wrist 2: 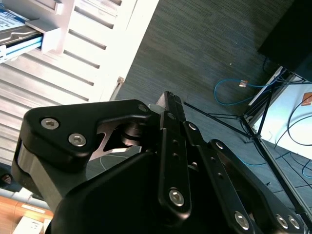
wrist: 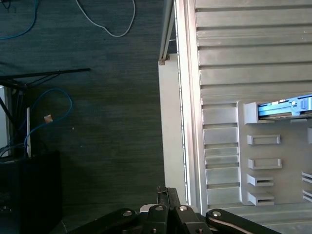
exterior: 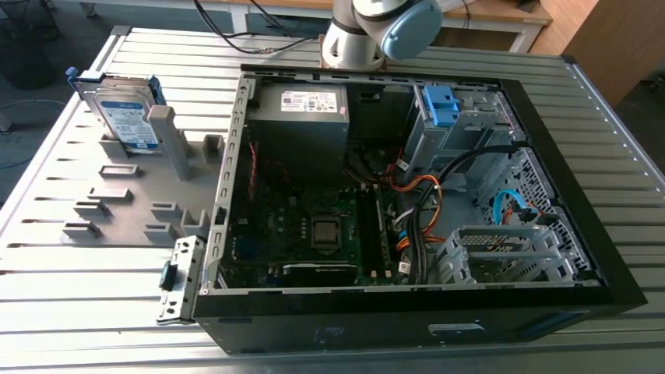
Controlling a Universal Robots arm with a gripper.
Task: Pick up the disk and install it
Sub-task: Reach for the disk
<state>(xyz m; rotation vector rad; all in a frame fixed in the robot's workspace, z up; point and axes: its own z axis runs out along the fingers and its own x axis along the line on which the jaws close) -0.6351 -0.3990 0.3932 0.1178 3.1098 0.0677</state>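
The disk point(exterior: 120, 113) is a silver-grey drive with a white-and-blue label in a bright blue carrier. It stands on edge in a slot of the grey holder plate point(exterior: 135, 195), at the exterior view's left. Both wrist views catch an edge of the disk point(wrist 2: 14, 31) point(wrist: 285, 108), still seated in the holder. My gripper point(wrist 2: 168, 105) point(wrist: 165, 200) shows as black linkage. It hangs over the dark floor beyond the table's edge, well apart from the disk.
An open black computer case point(exterior: 416, 179) lies on the slatted metal table point(exterior: 62, 265), with a blue latch on a silver cage point(exterior: 441, 105) and a metal drive bay point(exterior: 509, 253). The arm's base point(exterior: 379, 31) stands behind it. Cables point(wrist: 44, 112) lie on the floor.
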